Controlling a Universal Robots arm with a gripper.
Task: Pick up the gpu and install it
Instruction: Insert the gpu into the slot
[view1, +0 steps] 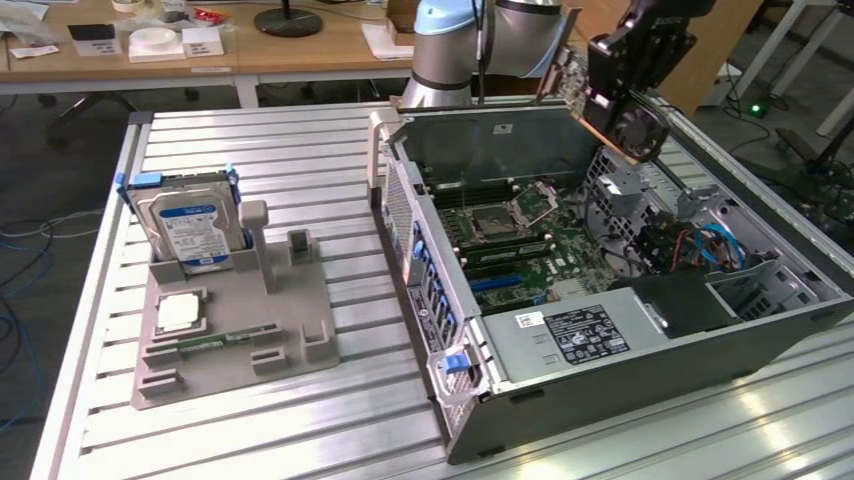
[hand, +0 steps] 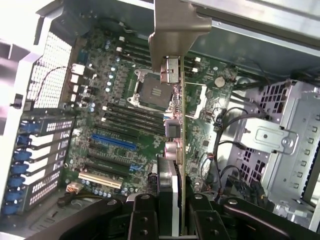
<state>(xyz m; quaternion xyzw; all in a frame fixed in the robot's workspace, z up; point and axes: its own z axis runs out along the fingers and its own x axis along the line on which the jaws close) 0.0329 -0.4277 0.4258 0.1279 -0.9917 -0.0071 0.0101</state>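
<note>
The gpu (view1: 630, 125) hangs in the air above the far right corner of the open computer case (view1: 454, 330), its black fan shroud facing the exterior view's right. My gripper (view1: 638, 55) is shut on its upper part. In the wrist view the gpu (hand: 176, 115) shows edge-on, its metal end bracket (hand: 175, 30) pointing away from me. My gripper (hand: 172, 217) clamps the card between its black fingers (hand: 142, 217). Below the card lies the green motherboard (hand: 125, 85), with a blue expansion slot (hand: 112, 142) and a pale one (hand: 100, 180). The card is well above the slots.
On the slatted table stands a grey fixture (view1: 287, 300) holding a silver hard drive (view1: 187, 225), a processor chip (view1: 178, 310) and a narrow memory stick (view1: 220, 342). Inside the case are a metal drive cage (hand: 280, 140), loose cables (hand: 225, 130) and the power supply (view1: 574, 335).
</note>
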